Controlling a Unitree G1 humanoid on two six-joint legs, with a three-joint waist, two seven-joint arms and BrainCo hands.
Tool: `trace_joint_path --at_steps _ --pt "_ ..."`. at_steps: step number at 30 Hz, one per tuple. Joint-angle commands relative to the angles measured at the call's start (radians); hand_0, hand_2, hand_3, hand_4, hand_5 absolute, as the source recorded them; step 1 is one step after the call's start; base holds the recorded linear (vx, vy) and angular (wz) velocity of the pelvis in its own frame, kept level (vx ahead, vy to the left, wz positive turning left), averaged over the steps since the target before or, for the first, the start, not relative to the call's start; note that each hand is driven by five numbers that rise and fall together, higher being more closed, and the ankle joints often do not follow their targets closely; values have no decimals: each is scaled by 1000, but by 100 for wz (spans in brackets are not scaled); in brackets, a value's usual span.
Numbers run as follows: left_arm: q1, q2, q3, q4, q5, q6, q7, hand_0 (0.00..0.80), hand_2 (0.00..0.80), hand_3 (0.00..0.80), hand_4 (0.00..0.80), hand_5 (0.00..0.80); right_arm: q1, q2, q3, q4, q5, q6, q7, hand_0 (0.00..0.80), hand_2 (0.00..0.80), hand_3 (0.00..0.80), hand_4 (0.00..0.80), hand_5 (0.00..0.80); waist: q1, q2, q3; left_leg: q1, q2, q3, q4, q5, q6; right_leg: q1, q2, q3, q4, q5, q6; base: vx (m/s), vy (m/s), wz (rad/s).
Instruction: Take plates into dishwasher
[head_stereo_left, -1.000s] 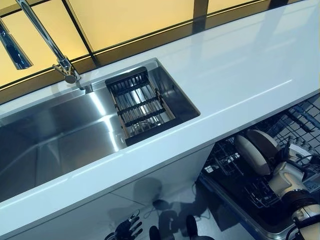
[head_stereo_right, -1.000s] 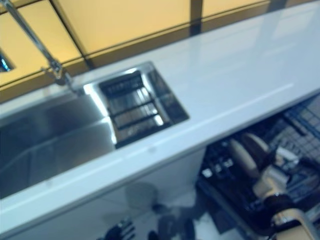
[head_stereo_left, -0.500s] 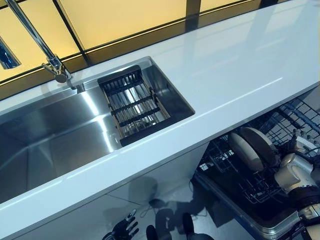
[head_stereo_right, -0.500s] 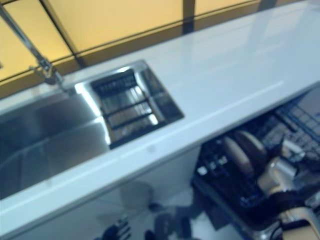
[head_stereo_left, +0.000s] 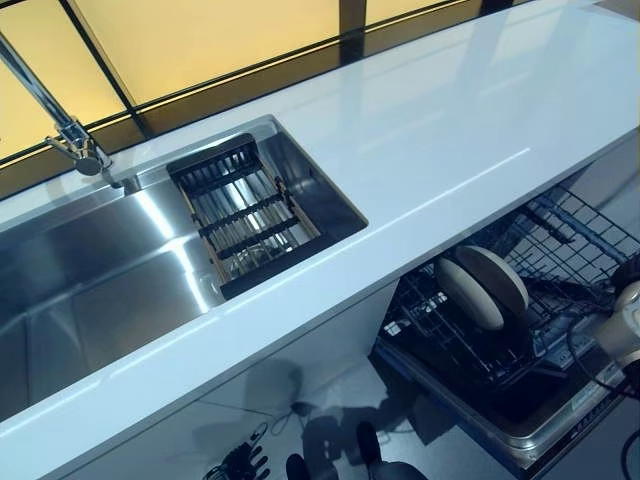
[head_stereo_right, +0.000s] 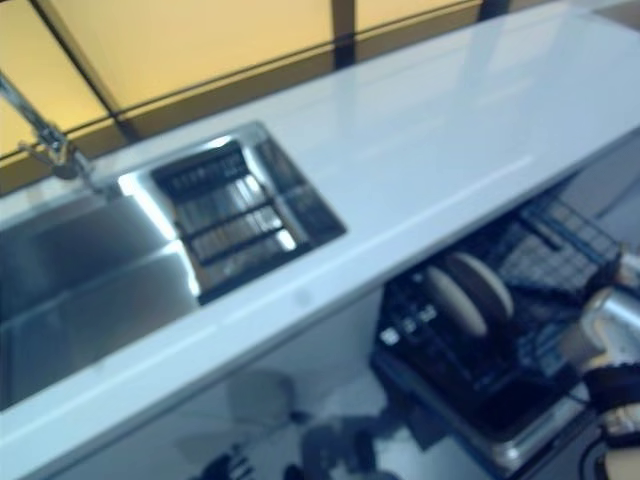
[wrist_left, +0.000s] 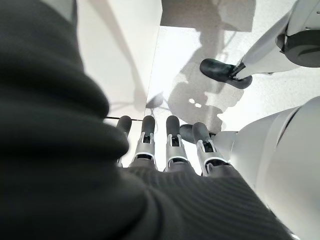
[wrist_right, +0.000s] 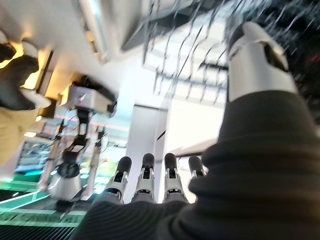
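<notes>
Two round cream plates (head_stereo_left: 480, 288) stand on edge, side by side, in the pulled-out lower rack (head_stereo_left: 560, 235) of the dishwasher under the counter. My right hand (head_stereo_left: 622, 325) is at the right edge of the left eye view, to the right of the plates and apart from them. In the right wrist view its fingers (wrist_right: 145, 177) are straight and hold nothing, with rack wires (wrist_right: 200, 60) past them. My left hand (head_stereo_left: 238, 465) hangs low by the floor in front of the cabinet, its fingers (wrist_left: 172, 142) straight and empty.
A long white countertop (head_stereo_left: 450, 130) runs above the dishwasher. A steel sink (head_stereo_left: 90, 290) is set into it on the left, with a dark slatted drain insert (head_stereo_left: 245, 215) and a tall faucet (head_stereo_left: 60, 125). Yellow panels line the wall behind.
The camera has swung right, so the sink sits further left in the picture. My right hand has drawn back from the plates toward the right; the plates stay in the rack.
</notes>
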Motion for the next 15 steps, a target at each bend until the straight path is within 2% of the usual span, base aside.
trace_joint_path --at_steps 1,9,15 --pt "-41 17 1 89 -10 12 31 0 0 0 0 0 -109 -80 0 49 -42 4 2 0 0 0 0 0 -3 -76 -62 49 -15 21 4 -106 44 26 18 73 0 -56 38 -7 68 -6" --pt "-49 30 31 126 -15 22 56 0 0 0 0 0 -162 -170 38 190 36 -3 -18 0 0 0 0 0 -8 -92 -76 59 -18 37 4 -114 49 33 18 83 0 -58 41 -19 60 -7" --pt "-49 40 46 162 -2 22 60 0 0 0 0 0 -123 -236 29 374 130 -44 -62 0 0 0 0 0 -5 -102 -73 79 -24 37 4 -120 61 55 12 70 0 -61 36 -43 88 -1"
